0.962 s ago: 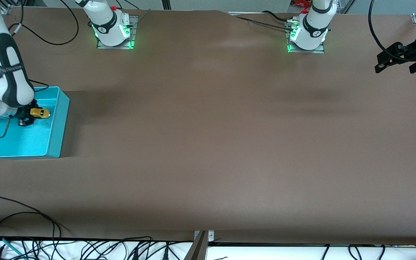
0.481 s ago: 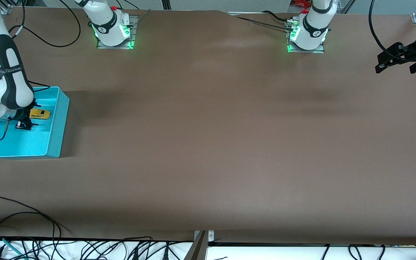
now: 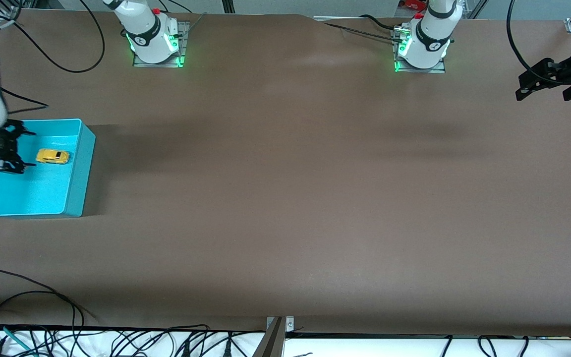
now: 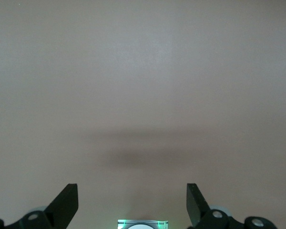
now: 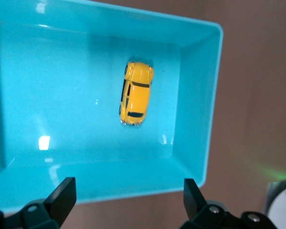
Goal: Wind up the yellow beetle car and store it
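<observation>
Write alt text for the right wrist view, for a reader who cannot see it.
A yellow beetle car sits on its wheels inside a turquoise bin, seen from straight above and touching none of the walls. The right tool hangs open above the bin, holding nothing. Brown table shows beside the bin.

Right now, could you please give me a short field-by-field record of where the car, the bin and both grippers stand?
yellow beetle car: on its wheels on the bin floor, free of both grippers
turquoise bin: on the table at the right arm's end
right gripper: open, over the bin's edge, beside the car
left gripper: open, waiting over bare table at the left arm's end
</observation>
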Tool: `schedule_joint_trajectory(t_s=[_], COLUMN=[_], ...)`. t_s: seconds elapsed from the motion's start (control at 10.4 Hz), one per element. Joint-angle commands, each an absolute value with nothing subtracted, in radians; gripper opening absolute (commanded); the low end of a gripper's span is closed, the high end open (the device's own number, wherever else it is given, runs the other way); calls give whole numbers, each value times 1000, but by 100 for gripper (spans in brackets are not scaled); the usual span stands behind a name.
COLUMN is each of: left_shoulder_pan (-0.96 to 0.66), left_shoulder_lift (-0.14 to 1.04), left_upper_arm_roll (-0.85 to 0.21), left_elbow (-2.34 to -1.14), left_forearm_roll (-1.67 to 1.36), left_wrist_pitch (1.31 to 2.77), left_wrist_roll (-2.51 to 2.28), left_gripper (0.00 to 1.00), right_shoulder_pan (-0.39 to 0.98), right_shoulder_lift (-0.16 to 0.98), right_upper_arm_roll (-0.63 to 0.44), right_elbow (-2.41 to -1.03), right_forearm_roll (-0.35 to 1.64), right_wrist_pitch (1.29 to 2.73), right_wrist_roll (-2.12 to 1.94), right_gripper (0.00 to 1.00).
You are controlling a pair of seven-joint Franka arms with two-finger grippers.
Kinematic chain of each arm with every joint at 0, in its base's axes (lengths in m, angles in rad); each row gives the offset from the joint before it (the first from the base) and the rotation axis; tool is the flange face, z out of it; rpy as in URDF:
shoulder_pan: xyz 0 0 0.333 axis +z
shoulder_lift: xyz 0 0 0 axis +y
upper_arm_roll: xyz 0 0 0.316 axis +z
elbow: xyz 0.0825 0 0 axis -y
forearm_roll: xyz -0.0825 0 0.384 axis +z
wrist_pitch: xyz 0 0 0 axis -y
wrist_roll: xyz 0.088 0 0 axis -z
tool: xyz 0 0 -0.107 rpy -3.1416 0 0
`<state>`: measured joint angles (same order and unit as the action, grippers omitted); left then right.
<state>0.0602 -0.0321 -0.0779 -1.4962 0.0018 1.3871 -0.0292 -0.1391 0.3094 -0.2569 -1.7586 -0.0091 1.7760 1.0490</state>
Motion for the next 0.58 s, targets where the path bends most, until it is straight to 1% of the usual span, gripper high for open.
schedule_joint_trajectory(t_s=[0.0, 0.1, 0.19, 0.29, 0.38, 0.48], left_shoulder_pan=[64, 64, 64, 64, 64, 64], left_shoulder_lift=[-20, -20, -20, -20, -20, -20], left_upper_arm_roll=[-80, -80, -80, -80, -80, -80], left_elbow=[-1465, -1465, -1465, -1465, -1465, -1465], left_forearm_roll=[-3, -3, -3, -3, -3, -3], left_wrist_pitch=[1367, 1367, 1367, 1367, 1367, 1367], left_wrist_roll=[-31, -31, -31, -31, -31, -31], left_gripper=[100, 100, 100, 100, 100, 100], right_shoulder_pan=[-144, -144, -126, -76, -51, -22], right_shoulder_lift=[298, 231, 174, 105, 62, 43], right_upper_arm_roll=[-232, -194, -190, -192, -190, -190], right_elbow=[-1567, -1559, -1575, -1618, -1653, -1658], right_forearm_roll=[6, 9, 9, 9, 6, 8], right_wrist_pitch=[1552, 1524, 1523, 1538, 1575, 1595], right_wrist_roll=[854, 762, 655, 553, 441, 299], right_gripper=[100, 100, 100, 100, 100, 100])
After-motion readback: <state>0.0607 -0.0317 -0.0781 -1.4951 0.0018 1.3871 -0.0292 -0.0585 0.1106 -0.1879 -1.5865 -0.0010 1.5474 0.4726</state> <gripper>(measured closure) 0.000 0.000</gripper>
